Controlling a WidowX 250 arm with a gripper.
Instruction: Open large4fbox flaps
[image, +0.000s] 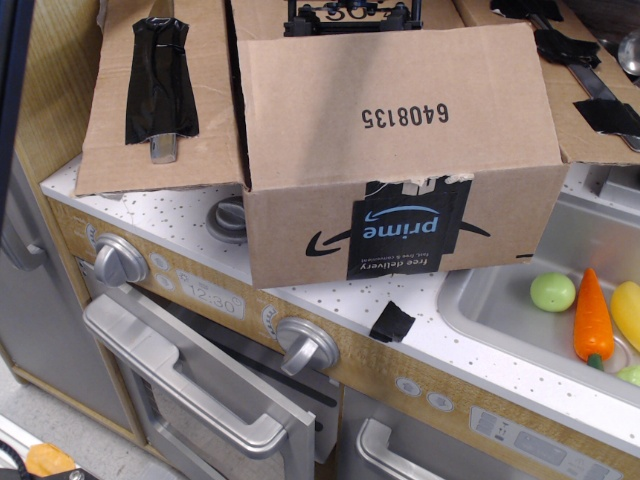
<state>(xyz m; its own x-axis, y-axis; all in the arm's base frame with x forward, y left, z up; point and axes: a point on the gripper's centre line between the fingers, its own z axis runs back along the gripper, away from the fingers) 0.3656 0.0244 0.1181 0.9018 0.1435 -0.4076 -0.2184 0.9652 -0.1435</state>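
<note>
The large4fbox (300, 235) stands on the speckled counter, its black "prime free delivery" label (402, 232) facing me. The front flap (400, 110), printed "6408135", is raised steeply and hides the inside of the box. The left flap (160, 90), with a black tape strip, lies folded outward. The right flap (560, 70), with black tape pieces, is also folded outward. A bit of the back flap (255, 15) shows at the top. My black gripper (347, 14) shows only just above the front flap's top edge; its fingers are hidden behind the flap.
A loose piece of black tape (392, 322) lies on the counter (150, 205). To the right, the sink (480, 300) holds a green ball (552, 292), an orange carrot (591, 318) and a yellow item (628, 310). Oven knobs (305, 345) and a handle (180, 385) lie below.
</note>
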